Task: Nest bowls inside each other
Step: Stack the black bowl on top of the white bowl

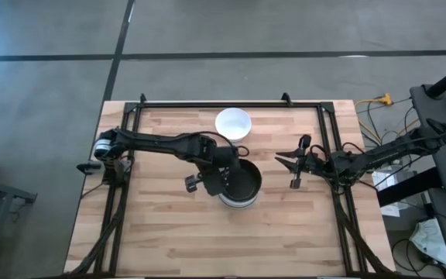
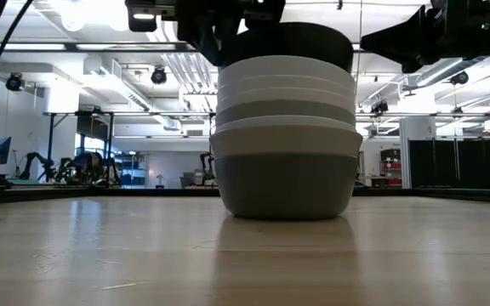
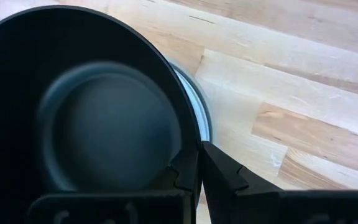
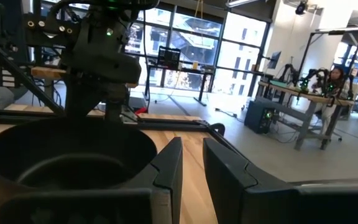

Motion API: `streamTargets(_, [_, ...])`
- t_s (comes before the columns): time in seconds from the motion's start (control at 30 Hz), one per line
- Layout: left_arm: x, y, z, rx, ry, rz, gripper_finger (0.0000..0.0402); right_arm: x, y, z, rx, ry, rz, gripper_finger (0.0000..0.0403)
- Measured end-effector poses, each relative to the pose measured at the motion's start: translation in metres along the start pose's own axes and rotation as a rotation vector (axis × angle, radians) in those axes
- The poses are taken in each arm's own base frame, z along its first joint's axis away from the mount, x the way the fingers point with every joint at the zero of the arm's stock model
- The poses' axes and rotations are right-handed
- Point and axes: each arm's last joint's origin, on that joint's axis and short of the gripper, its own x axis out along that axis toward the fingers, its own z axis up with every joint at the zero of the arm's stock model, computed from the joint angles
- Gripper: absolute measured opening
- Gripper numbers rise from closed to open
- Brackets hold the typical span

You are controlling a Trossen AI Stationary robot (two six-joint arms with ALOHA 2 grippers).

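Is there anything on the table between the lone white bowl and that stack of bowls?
Nothing lies on the wood there, but in the high view the left arm crosses above the gap between white bowl and stack.

Wooden table (image 1: 169, 232). Bowl stack (image 1: 240, 194) rests on it under the left gripper (image 1: 224, 183); lone white bowl (image 1: 233, 124) sits beyond, apart.

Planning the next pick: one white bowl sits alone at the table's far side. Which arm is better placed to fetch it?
Right. The right gripper is empty beside the stack; the left gripper is shut on the black bowl. The white bowl lies between them.
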Motion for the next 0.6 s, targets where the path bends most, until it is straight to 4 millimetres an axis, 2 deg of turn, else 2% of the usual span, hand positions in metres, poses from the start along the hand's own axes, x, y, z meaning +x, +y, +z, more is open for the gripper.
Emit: streamTargets(0.6, [0.0000, -0.0007, 0.0006, -0.004, -0.024, -0.015, 0.0000, 0.0000, 0.0000, 0.0000, 0.000, 0.000, 0.000, 0.0059])
